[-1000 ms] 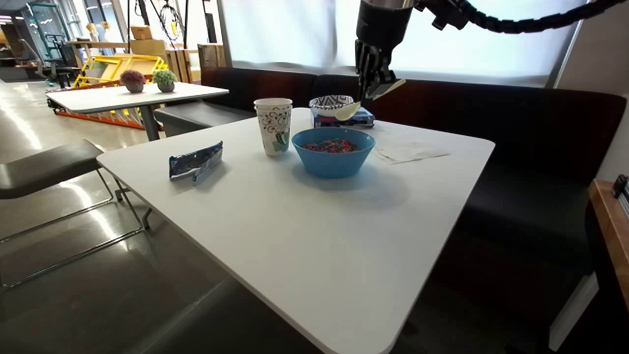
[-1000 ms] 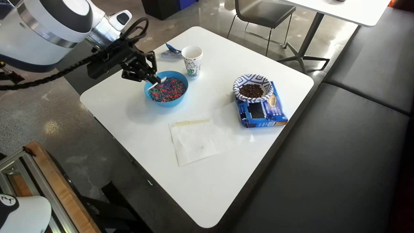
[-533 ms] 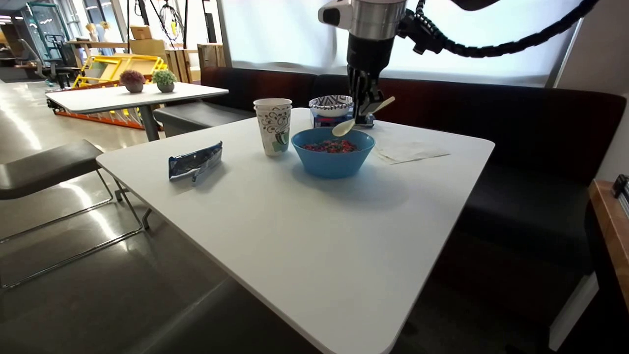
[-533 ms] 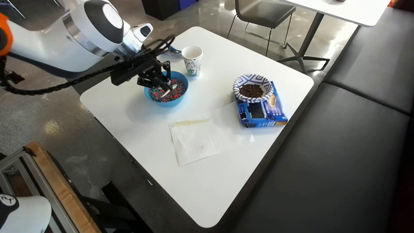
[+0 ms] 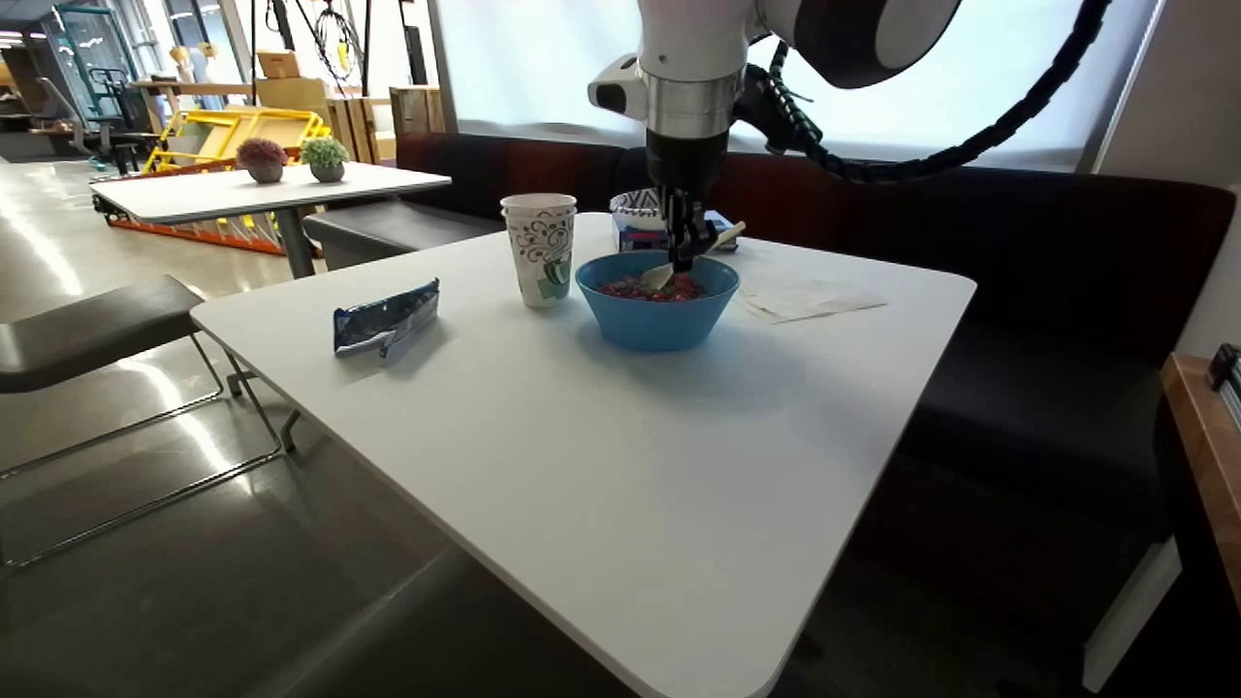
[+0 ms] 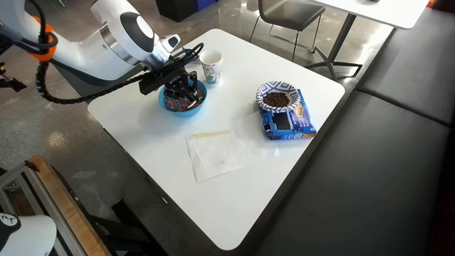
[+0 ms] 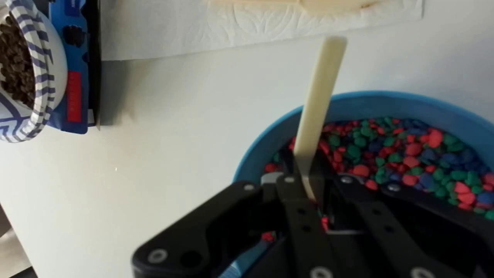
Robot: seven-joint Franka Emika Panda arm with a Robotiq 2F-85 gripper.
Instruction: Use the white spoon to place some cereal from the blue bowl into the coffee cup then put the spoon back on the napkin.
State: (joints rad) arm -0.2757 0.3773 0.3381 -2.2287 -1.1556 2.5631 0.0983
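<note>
- Spoon [image 7: 321, 96] slants down through my gripper [image 7: 305, 162], handle end raised, scoop end inside the blue bowl [image 5: 654, 325]; how deep it sits in the cereal [image 7: 413, 152] I cannot tell.
- My gripper is narrow, pinching the spoon by its handle, low over the bowl.
- In the wrist view I see the cereal, a mix of red, green and blue bits, mostly to the right of the gripper.
- In an exterior view, the paper cup [image 5: 543, 257] stands upright just left of the bowl, two rims showing, one just above the other.
- Left of the cup, on the same table [image 5: 543, 436], I have a blue wrapper [image 5: 388, 318].
- The napkin [image 5: 819, 299] lies flat to the right of the bowl there.
- In an exterior view, a tan utensil [image 6: 210, 134] lies along one edge of the napkin.
- Right of that, a patterned bowl [image 6: 279, 86] of dark bits rests on a blue box [image 6: 304, 122].
- My arm [image 6: 85, 57] reaches in from the left there.
</note>
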